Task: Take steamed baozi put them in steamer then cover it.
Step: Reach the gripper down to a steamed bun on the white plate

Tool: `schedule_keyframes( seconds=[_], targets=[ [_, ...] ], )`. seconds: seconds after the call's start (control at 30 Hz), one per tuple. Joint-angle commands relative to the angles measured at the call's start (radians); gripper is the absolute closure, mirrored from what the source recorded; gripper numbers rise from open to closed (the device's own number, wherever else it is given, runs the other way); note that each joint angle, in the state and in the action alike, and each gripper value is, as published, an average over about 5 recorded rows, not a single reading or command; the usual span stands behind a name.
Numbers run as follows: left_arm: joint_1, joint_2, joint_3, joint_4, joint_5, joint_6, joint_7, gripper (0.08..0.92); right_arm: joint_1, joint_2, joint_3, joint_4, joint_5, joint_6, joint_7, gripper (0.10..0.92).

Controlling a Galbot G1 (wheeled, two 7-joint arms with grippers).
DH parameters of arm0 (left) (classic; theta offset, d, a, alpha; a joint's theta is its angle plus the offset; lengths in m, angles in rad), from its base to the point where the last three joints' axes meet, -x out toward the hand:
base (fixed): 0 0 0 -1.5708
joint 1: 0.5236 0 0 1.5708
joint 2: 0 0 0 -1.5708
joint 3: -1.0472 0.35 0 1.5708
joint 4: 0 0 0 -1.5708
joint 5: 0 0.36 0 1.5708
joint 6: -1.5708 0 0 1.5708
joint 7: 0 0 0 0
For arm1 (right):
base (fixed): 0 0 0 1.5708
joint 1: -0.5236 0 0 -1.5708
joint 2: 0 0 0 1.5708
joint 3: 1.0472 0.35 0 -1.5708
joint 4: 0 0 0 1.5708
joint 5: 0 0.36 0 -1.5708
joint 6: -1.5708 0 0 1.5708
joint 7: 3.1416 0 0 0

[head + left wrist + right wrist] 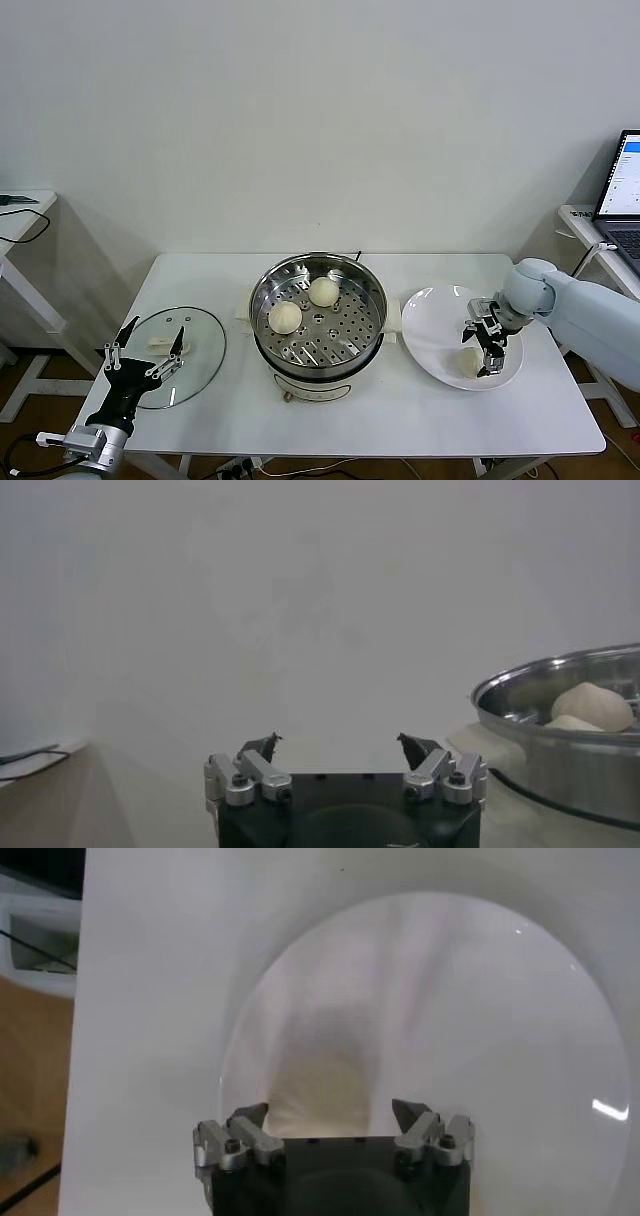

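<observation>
1. Nearest the robot, the left hand [147,357] hangs at the front left corner of the desk [380,410], fingers spread and grasping nothing. It sits over the near edge of the glass lid [180,368], which lies flat on the desk, left of the steamer.

2. The steamer [318,322] stands at the middle of the desk, uncovered. Two steamed baozi lie on its perforated tray: one [285,317] toward the front left, the other [323,291] just behind it. They are close together; contact between them cannot be confirmed.

3. On the right, a white plate [432,335] lies beside the steamer. The third baozi [469,361] rests on its near part.

4. The right hand [488,351] is down over that baozi with its jaws released and spread. The right wrist view shows the bun [322,1088] lying between the two fingertips [411,1114], not yet gripped.

5. Handling judgement: the bun looks light, soft and easily dented, with a smooth skin. It should be taken across its widest part, low on the sides, with only enough squeeze to lift it. A hard pinch would likely crush or mark it.

6. Progress judgement: two of three buns are placed, one remains, and the lid is still off.

7. Lid judgement: glass, stiff, heavier and breakable. Its white knob [160,345] is the sensible grip point.

8. Farthest off, a laptop [622,192] sits on a side table at right.
</observation>
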Motion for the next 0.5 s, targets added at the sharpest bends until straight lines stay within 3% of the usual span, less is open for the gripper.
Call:
schedule_keyframes(
  seconds=[0.03, 0.2, 0.5],
  targets=[
    [-0.001, -0.001, 0.002, 0.002, 0.001, -0.001, 0.000, 0.177, -0.028, 0.013, 0.016, -0.017, -0.018, 0.006, 0.011, 0.203],
    [-0.002, -0.002, 0.003, 0.002, 0.002, -0.001, -0.001, 0.177, -0.027, 0.020, 0.019, -0.021, -0.025, 0.006, 0.004, 0.209],
    [-0.005, -0.003, 0.004, 0.010, 0.003, -0.001, -0.002, 0.177, -0.021, 0.026, 0.018, -0.027, -0.027, 0.008, -0.006, 0.331]
  ],
)
